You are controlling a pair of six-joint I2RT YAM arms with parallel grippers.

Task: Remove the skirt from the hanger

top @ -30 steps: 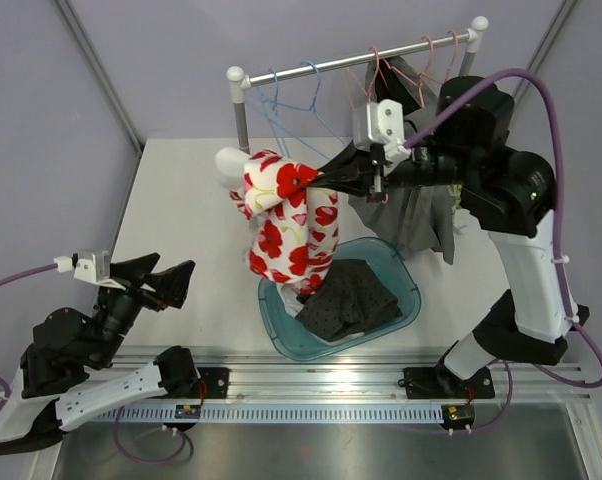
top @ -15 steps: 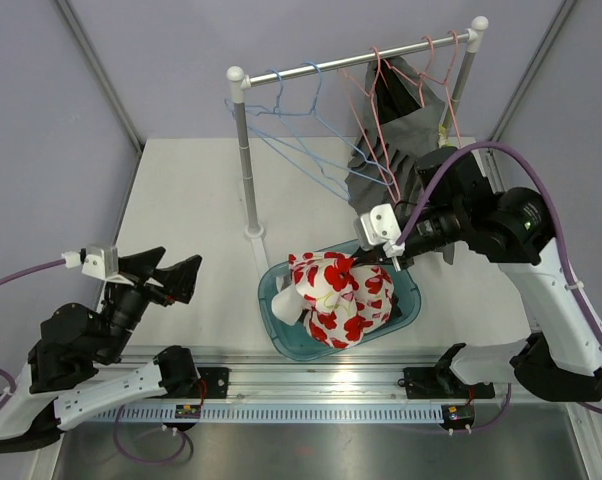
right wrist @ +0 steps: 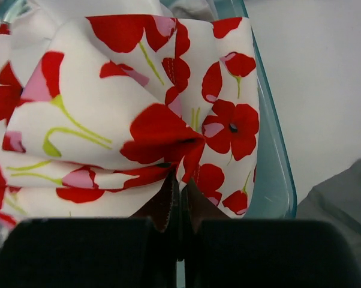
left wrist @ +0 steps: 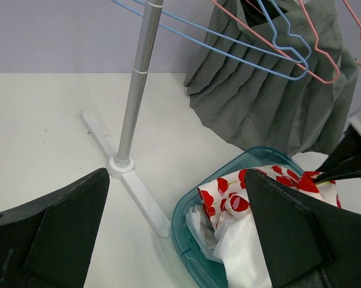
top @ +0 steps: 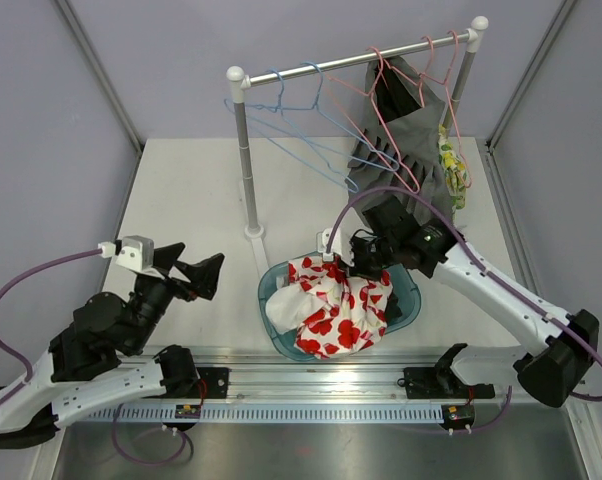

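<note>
Pinching the skirt (right wrist: pixel 108 108), my right gripper (right wrist: pixel 179 195) shows clamped only in wrist view; skirt is bunched, red-flowered white; left gripper (left wrist: pixel 174 186) wide apart.

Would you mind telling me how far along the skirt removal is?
Done: the poppy-print skirt is off its hanger and lies in the teal bin. In hand: the right gripper is shut on a fold of it. Remaining: letting go. The left gripper is open; a grey skirt hangs on the rack.

The right hand (top: pixel 349 264) lowered skirt (top: pixel 336 308) into tub (top: pixel 414 299).
</note>
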